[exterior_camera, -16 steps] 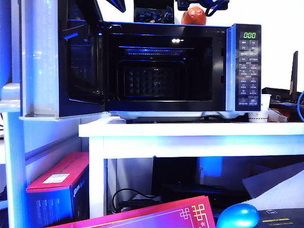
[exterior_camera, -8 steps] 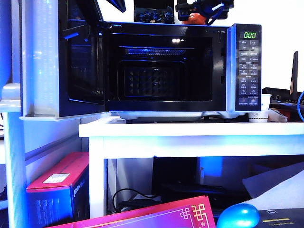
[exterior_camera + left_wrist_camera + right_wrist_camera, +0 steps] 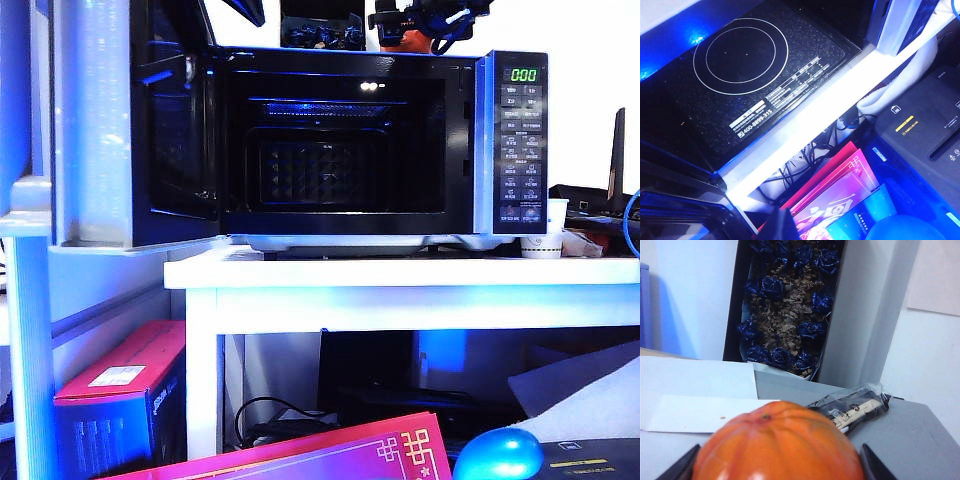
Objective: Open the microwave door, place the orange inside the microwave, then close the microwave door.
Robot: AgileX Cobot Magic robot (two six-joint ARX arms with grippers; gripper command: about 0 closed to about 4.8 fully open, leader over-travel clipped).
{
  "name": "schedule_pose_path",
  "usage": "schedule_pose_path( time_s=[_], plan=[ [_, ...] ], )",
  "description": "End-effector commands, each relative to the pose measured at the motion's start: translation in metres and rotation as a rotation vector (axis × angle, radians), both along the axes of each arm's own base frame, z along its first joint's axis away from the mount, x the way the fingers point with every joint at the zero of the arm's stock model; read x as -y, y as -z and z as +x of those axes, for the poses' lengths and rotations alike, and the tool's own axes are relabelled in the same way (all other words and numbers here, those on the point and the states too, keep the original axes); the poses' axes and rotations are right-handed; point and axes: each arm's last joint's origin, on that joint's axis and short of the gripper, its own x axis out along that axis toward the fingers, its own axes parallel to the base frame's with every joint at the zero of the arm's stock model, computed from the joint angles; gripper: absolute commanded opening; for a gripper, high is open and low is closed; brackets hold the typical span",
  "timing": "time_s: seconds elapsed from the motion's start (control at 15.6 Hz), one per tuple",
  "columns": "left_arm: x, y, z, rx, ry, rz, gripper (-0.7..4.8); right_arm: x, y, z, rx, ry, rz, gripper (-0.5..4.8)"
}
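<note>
Exterior camera low, facing microwave (image 3: 350, 140) front, right wrist close behind orange (image 3: 777, 445)

Atop the microwave (image 3: 350, 140), the orange (image 3: 412, 42) is mostly hidden behind the right gripper (image 3: 425, 20), itself cut off by the exterior view's top edge. In the right wrist view only dark finger tips (image 3: 680, 466) show beside the orange (image 3: 777, 445), the frame's lower edge cutting both. The left gripper's fingers cannot be made out in its wrist view.

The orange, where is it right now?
The orange sits on top of the microwave, toward its right end in the exterior view, between the fingers of the right tool, near blue roses.
</note>
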Motion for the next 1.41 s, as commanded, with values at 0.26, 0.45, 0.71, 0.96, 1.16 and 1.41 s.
schedule_pose_path(
  time_s=[0.26, 0.45, 0.71, 0.96, 1.16, 1.41],
  plan=[
    [0.0, -0.002, -0.001, 0.013, 0.0, -0.002, -0.05, 0.003, -0.013, -0.011, -0.034, 0.041, -0.007, 1.56],
    [0.0, -0.002, -0.001, 0.013, 0.0, -0.002, -0.05, 0.011, -0.045, -0.038, -0.025, 0.041, -0.005, 1.56],
    [0.0, -0.002, -0.001, 0.013, 0.0, -0.002, -0.05, 0.023, -0.083, -0.088, -0.11, -0.008, -0.066, 1.56],
    [0.0, -0.002, -0.001, 0.013, 0.0, -0.002, -0.05, 0.04, -0.119, -0.155, -0.183, -0.054, -0.119, 1.56],
    [0.0, -0.002, -0.001, 0.017, 0.001, -0.004, -0.05, 0.051, -0.136, -0.201, -0.217, -0.117, -0.155, 1.56],
    [0.0, -0.003, 0.0, 0.025, 0.003, -0.005, -0.05, 0.058, -0.146, -0.236, -0.226, -0.166, -0.201, 1.56]
  ],
)
